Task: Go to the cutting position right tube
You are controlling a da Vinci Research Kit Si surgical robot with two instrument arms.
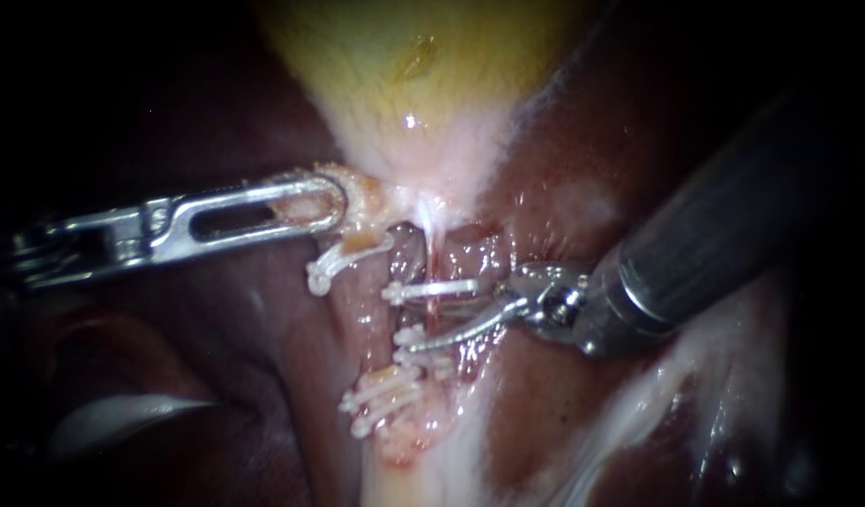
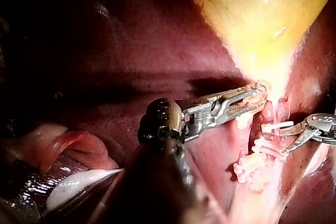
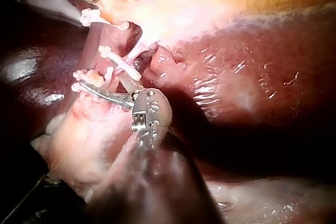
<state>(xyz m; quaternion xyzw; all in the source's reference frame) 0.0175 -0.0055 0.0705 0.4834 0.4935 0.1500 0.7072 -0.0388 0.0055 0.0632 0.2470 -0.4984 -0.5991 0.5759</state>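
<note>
left instrument (image 2: 255, 95) on the gallbladder (image 2: 262, 19) neck, right instrument (image 2: 282, 139) beside white clips (image 2: 276, 126)

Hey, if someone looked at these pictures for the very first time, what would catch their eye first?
The yellow gallbladder glows at the top of the endoscope view, narrowing to a pale neck that my left instrument holds. Just below it, a stack of white clips stands out, and my right instrument reaches in among them from the right, against the dark red liver.

Narrow bare stretch of right tube (image 1: 431, 313) between upper clip (image 1: 432, 290) and lower clips (image 1: 415, 352), liver (image 1: 563, 413) close alongside, gallbladder (image 1: 404, 56) above
</note>
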